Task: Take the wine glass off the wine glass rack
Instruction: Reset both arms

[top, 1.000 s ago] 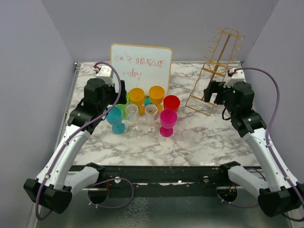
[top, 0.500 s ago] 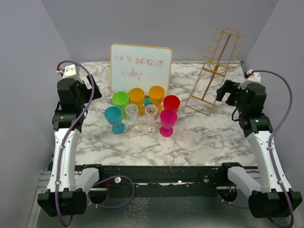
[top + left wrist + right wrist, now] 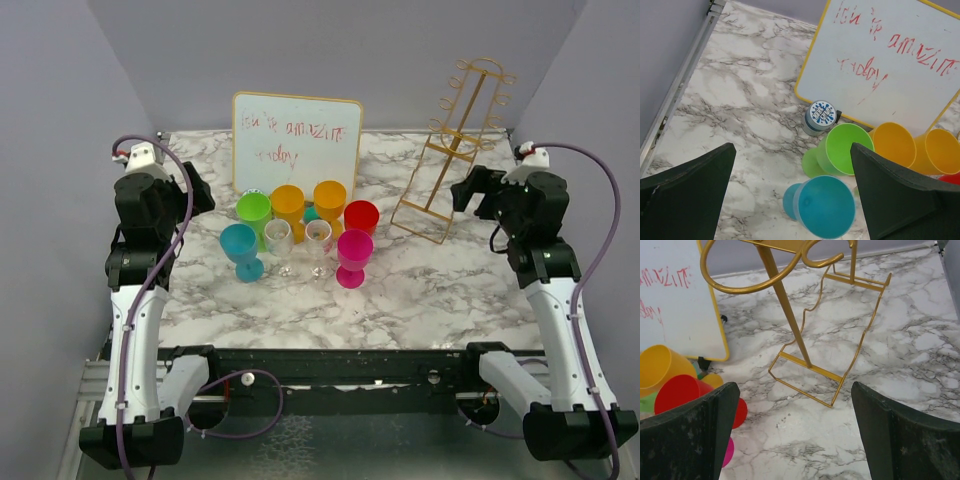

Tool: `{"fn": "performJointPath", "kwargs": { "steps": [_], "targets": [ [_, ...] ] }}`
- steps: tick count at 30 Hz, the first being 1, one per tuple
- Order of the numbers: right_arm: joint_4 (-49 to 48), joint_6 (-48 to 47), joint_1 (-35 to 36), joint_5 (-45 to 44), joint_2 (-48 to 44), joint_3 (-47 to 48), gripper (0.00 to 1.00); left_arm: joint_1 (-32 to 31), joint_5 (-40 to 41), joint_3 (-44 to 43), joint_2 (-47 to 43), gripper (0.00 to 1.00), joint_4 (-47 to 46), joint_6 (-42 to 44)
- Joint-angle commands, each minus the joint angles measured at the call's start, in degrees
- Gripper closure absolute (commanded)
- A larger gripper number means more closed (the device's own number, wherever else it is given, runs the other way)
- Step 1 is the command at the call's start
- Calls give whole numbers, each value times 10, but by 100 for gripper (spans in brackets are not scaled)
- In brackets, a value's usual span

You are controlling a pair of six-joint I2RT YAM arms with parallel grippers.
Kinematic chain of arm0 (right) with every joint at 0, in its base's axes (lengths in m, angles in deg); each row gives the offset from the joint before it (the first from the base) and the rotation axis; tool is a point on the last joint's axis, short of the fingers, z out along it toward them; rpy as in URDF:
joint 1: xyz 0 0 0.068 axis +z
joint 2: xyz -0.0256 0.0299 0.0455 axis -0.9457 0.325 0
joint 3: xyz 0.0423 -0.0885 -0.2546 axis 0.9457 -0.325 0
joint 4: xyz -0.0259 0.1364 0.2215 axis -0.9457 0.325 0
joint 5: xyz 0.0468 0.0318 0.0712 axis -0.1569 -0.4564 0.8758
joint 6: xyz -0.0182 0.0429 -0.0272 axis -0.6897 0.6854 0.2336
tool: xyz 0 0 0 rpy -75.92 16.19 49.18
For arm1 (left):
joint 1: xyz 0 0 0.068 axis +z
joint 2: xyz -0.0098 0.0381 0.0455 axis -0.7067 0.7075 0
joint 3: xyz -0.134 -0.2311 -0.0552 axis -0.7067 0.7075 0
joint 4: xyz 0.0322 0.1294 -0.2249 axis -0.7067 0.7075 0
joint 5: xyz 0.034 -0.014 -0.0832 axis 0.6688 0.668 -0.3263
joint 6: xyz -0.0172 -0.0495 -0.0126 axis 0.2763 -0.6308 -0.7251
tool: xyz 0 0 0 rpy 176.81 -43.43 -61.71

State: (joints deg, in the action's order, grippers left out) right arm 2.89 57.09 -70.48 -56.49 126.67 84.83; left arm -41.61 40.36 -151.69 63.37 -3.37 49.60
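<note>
Enclosure: plain pale lavender walls point(image 3: 330, 50) on three sides, matte. Table point(image 3: 440, 290) had a white marble-pattern top with grey veining. A metal rail point(image 3: 680, 85) ran along its edge to the left of the left tool point(image 3: 792, 147).

Whiteboard point(image 3: 297, 140), yellow-framed with red scrawl, stood upright at the back, ahead and to the right of the left tool.

Wine glass rack point(image 3: 784, 305), gold wire, stood on its rectangular base directly ahead of the right tool point(image 3: 795, 387), near it but apart.

Both tools hung above the table with jaws spread wide, gripping nothing.

Coloured cups point(image 3: 288, 203) were clustered between the two tools, nearer the left one: green, two orange, red, plus a blue goblet point(image 3: 241, 245) and a pink goblet point(image 3: 354, 250).

Two clear wine glasses point(image 3: 278, 240) stood upright on the table in that cluster, between the blue and pink goblets. They were well to the left of the right tool and off the rack.

Small round tin point(image 3: 820, 116), blue-and-white lid, sat at the whiteboard's foot, ahead of the left tool.
</note>
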Motion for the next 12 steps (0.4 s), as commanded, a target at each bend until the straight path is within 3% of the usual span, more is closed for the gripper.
{"fn": "performJointPath", "kwargs": {
  "steps": [1, 12],
  "targets": [
    [32, 23, -1, 21, 8, 39, 0, -2, 10, -11, -6, 1, 2, -9],
    [43, 18, -1, 25, 9, 49, 0, -5, 36, -8, -6, 1, -1, -15]
  ]
}}
